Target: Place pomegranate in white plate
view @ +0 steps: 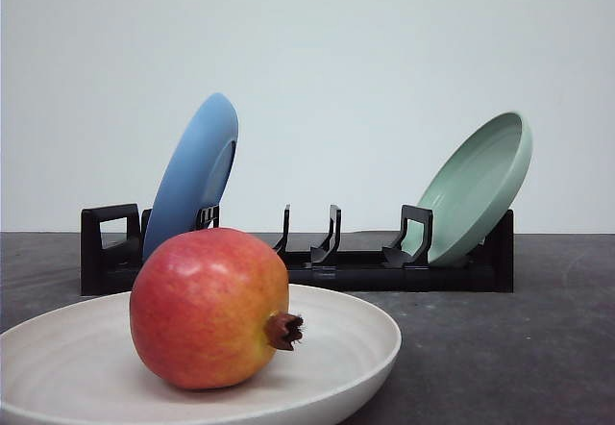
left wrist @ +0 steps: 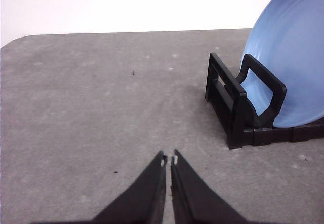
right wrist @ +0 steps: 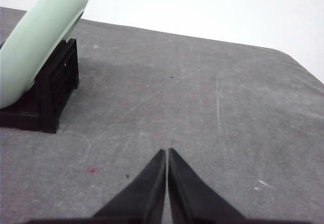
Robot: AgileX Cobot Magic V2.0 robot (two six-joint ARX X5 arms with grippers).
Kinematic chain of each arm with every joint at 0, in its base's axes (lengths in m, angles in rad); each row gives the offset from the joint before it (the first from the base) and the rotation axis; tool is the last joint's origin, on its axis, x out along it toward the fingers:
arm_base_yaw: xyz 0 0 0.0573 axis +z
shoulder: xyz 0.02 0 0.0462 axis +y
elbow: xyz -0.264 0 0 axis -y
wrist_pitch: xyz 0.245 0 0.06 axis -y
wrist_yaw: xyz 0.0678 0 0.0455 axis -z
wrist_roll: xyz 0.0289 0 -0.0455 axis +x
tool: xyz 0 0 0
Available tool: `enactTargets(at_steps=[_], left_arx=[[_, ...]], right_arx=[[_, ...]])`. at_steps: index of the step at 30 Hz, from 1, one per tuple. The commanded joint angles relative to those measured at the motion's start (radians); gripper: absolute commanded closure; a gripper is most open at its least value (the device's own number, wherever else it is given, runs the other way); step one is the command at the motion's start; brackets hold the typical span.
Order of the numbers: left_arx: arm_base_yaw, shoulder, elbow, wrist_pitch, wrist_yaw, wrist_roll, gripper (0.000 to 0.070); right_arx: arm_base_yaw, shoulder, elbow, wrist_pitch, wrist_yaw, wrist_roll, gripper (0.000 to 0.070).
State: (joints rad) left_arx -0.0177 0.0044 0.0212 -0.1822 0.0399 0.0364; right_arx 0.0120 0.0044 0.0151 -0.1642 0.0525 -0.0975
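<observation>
1. The pomegranate (view: pixel 209 308) sits inside the white plate (view: pixel 360 343), resting on its side. So the job looks done.
2. The left claw (left wrist: pixel 168 159) has its two black tips pressed together, with nothing between them. It hangs over bare gray table (left wrist: pixel 101 107).
3. The right claw (right wrist: pixel 167 152) is pinched together too, and it holds nothing. It is also over bare table.
4. The fruit is not near either claw in the wrist views, so neither claw is touching it.
5. The pomegranate is round, red and shiny, with a yellow-orange patch low down. A small brown crown (view: pixel 285 330) pokes out at one side.
6. I think it is heavy for its size and hard, so it would not squash. The smooth skin could slip and the round shape could roll.
7. A good hold would be across its fat middle, one tip on each side, away from the crown.
8. The white plate is round, shallow and dull cream, with faint rings and a raised rim that should stop rolling.
9. Ahead of the left claw and to one side, a smooth blue plate (left wrist: pixel 291 51) leans in a black rack (left wrist: pixel 238 107) that looks like hard plastic.
10. Ahead of the right claw, a pale green plate (right wrist: pixel 40 36) leans at the rack's other end.
11. The table is gray, rough and scratched.
</observation>
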Motion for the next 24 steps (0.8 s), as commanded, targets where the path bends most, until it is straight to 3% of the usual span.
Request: enactTargets(at_steps=[1,24], left_arx=[[0.000,-0.002,-0.009,-0.005,0.005,-0.003,0.0700],[0.000,-0.002,-0.009,-0.005,0.005,-0.003,0.0700]], right_arx=[[-0.001,-0.001,-0.003,0.006,0.000,0.010,0.0700],[-0.001,-0.001,-0.003,0.006,0.000,0.010,0.0700]])
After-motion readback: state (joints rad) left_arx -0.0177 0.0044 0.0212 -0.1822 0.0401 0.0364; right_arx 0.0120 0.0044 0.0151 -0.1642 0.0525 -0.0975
